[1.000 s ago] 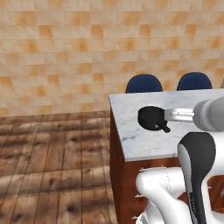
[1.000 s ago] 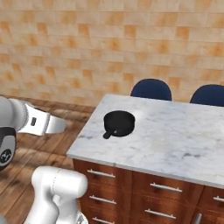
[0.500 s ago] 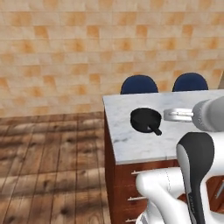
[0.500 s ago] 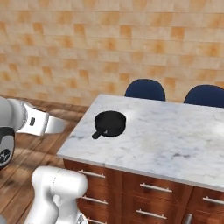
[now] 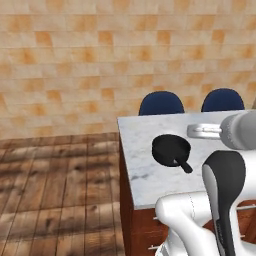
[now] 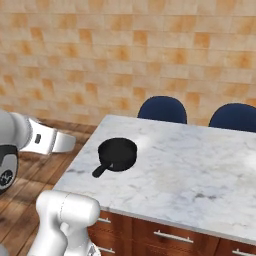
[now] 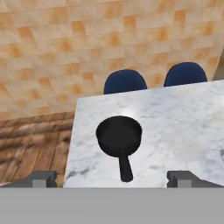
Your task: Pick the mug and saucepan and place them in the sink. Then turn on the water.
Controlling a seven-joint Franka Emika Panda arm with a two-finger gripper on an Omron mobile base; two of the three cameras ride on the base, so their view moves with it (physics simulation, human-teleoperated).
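The saucepan (image 5: pixel 171 150) (image 6: pixel 118 153) (image 7: pixel 119 134) is a round, shallow, matte black pan. It rests near the left end of the white marble counter (image 5: pixel 142 167) (image 6: pixel 200 165) (image 7: pixel 183 122), its short handle pointing toward the robot. My gripper (image 7: pixel 113 180) is open with nothing between its fingers. In the hand view it hangs above and short of the pan, its fingertips (image 7: pixel 41 178) spread wide on either side of the handle's end. The mug, the sink and the water are out of view.
Two blue chairs (image 5: pixel 161 105) (image 6: pixel 162 109) (image 7: pixel 124 82) stand behind the counter against a tan brick wall. Wooden floor (image 5: pixel 55 190) lies to the left of the counter's end. Cabinet drawers with metal handles (image 6: pixel 172 236) face the robot.
Both base views have shifted: the counter and the pan now look nearer and lower, so the cameras moved. The pan keeps its place on the counter. The gripper stays open.
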